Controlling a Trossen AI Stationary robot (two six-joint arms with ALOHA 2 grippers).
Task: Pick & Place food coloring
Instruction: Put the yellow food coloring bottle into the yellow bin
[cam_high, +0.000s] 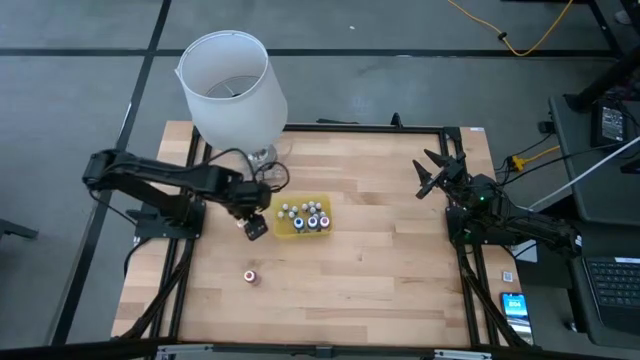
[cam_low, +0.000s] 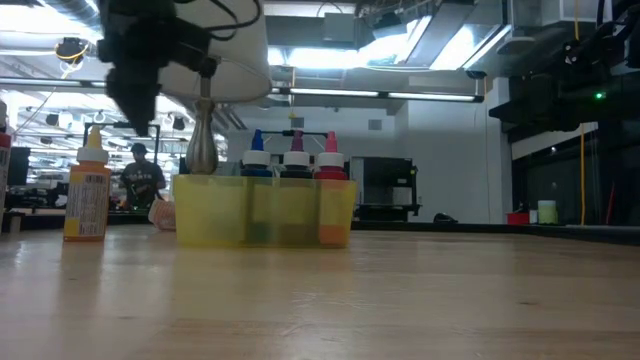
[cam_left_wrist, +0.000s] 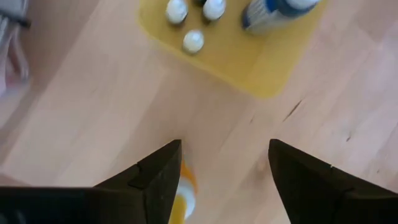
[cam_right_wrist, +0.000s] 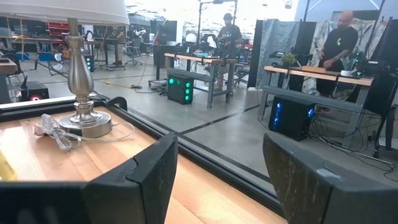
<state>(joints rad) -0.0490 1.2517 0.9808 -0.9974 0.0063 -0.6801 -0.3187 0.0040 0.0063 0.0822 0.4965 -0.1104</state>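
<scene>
Two arms share the wooden table (cam_high: 380, 250), and only the left one is at work; the big white lampshade (cam_high: 228, 85) and its metal lamp base (cam_right_wrist: 85, 93) stand at the far edge and play no part. The right gripper (cam_high: 437, 172) waits near the table's right edge with its fingers spread and nothing between them. The yellow tray (cam_high: 300, 232) sits near the middle of the table, already holding most of the food coloring bottles (cam_high: 303, 214), their blue, pink and red caps showing above its wall in the low view. The left gripper (cam_high: 254, 226) hangs just left of the tray, fingers released and apart, with no bottle gripped; in its wrist view an orange bottle (cam_left_wrist: 185, 194) shows just beside one finger, below it on the wood. One more small bottle (cam_high: 250, 276) lies alone, nearer the front edge, well apart from the tray; the low view shows a bottle with an orange label (cam_low: 88, 192) standing upright off to the side, though I cannot tell which of the two it is. To do this step well, I judge the gripper should centre over the bottle so both fingers straddle its body, come down straight, close gently below the cap, then lift clear of the tray wall before carrying it across.
</scene>
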